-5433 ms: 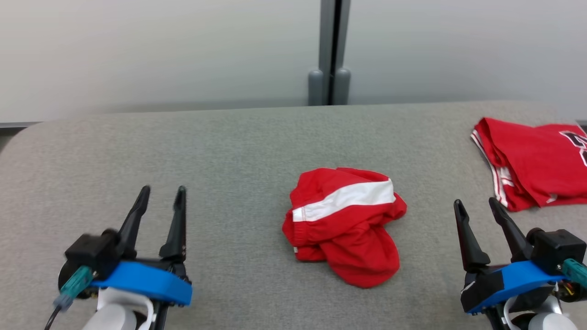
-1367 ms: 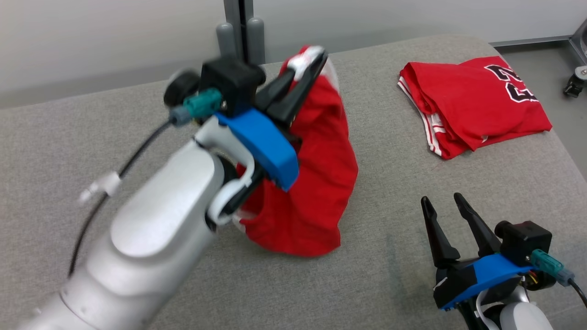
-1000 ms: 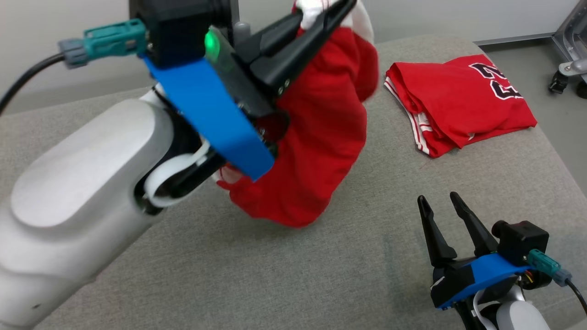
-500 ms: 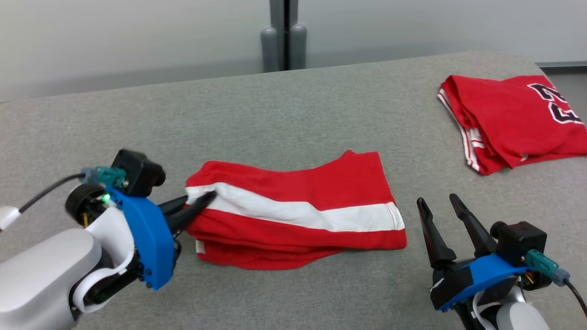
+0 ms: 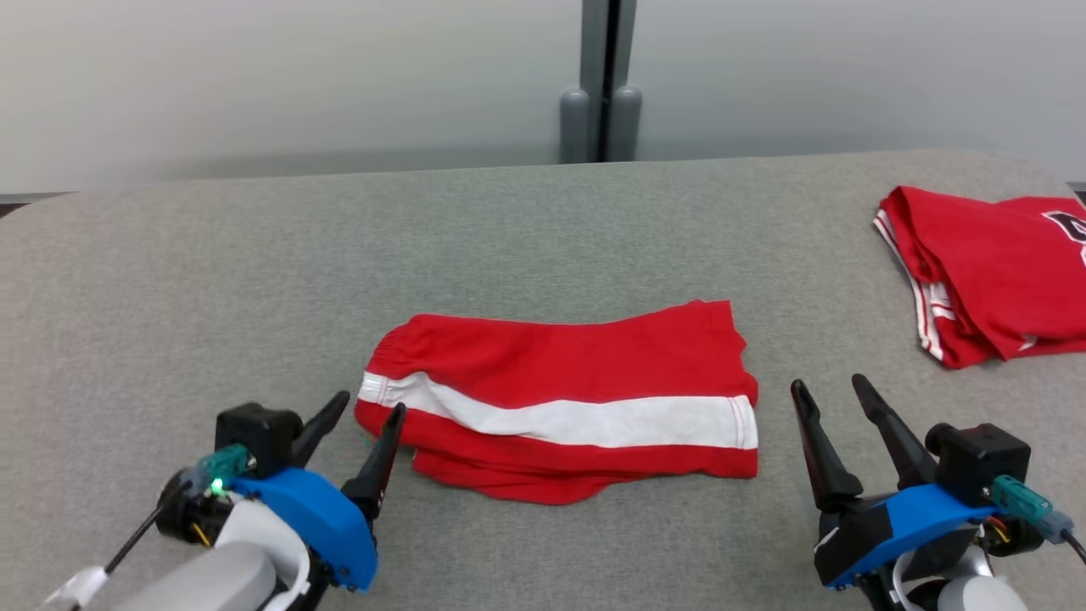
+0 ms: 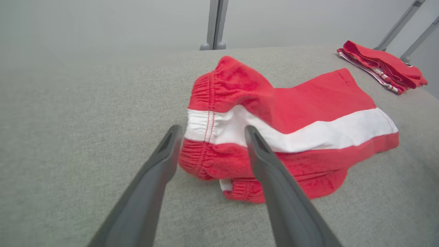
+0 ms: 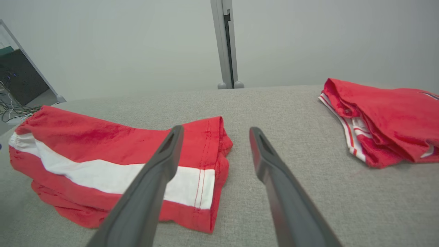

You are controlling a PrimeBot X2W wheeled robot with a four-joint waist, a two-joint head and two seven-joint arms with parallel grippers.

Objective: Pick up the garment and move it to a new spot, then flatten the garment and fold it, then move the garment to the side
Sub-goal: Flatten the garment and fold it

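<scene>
The garment [image 5: 567, 399] is a pair of red shorts with a white side stripe, laid out lengthwise on the grey table [image 5: 254, 280], waistband to the left. My left gripper [image 5: 368, 404] is open just off the waistband end, fingers apart and holding nothing. In the left wrist view the garment [image 6: 284, 123] lies past the spread fingertips [image 6: 252, 133]. My right gripper [image 5: 830, 388] is open near the leg-hem end, a little to its right. The right wrist view has the garment [image 7: 109, 164] at lower left behind one finger.
A folded red jersey [image 5: 993, 271] with white trim lies at the table's right edge, also seen as the jersey [image 7: 380, 120] and the jersey [image 6: 380, 67]. A grey post [image 5: 601, 85] stands behind the table against a pale wall.
My left gripper let go of the waistband, opened and drew back toward me. The shorts now lie spread on the table. The camera has swung left; the right gripper kept its pose.
</scene>
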